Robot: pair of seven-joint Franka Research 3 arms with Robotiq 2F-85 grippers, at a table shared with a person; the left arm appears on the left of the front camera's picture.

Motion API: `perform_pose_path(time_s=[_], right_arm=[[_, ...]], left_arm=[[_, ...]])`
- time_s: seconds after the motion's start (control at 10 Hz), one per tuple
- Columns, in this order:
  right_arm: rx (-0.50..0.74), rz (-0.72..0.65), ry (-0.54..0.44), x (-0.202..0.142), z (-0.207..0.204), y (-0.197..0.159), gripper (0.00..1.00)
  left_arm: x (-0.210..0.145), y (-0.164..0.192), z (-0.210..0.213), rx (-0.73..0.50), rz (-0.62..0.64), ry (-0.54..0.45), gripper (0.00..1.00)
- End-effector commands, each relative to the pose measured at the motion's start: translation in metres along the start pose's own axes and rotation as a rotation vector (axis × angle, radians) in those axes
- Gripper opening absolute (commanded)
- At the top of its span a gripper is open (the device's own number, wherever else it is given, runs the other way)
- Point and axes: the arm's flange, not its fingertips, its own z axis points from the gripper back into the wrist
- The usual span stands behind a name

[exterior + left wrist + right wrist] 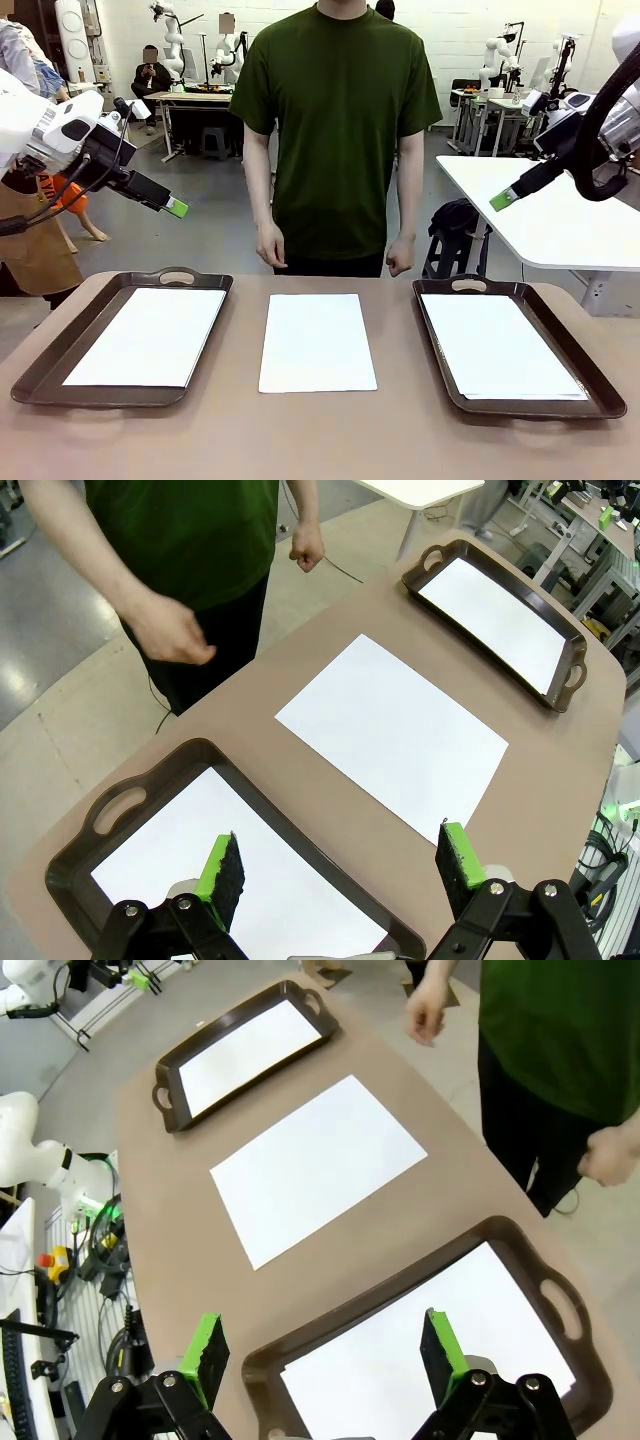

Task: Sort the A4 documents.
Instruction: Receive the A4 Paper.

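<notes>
White paper lies in three places on the brown table [330, 430]: one loose A4 sheet [317, 342] flat on the bare tabletop in the middle, one sheet in the left tray [40, 370], and a sheet in the right tray [590, 385] whose offset lower edge suggests a thin stack, though I cannot count its layers. All are blank, thin, matte rectangles, each smaller than the tray around it.

Two trays sit either side of the middle sheet, well apart from it. Both are dark brown, smooth and faintly glossy, rectangular with rounded corners, raised sloping rims and oval cut-out handles at the short ends.

Two grippers hang above the table, touching nothing. Left gripper [335, 865] hovers over the left tray, its two black fingers with bright green pads spread wide apart. Right gripper [320, 1345] hovers over the right tray, jaws likewise spread wide and empty.

One person in a dark green T-shirt stands at the far edge, hands [270, 245] loosely curled at the sides, off the table.
</notes>
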Motion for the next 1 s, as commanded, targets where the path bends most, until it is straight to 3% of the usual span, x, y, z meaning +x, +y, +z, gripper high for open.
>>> perform_pose_path(time_s=[0.0, 0.9], right_arm=[[-0.012, 0.000, 0.003, -0.0004, -0.0005, -0.0012, 1.00], [-0.012, 0.000, 0.003, -0.0004, -0.0005, -0.0012, 1.00]], left_arm=[[-0.0008, 0.0006, 0.0006, -0.004, -0.002, -0.009, 1.00], [-0.0008, 0.0006, 0.0006, -0.004, -0.002, -0.009, 1.00]])
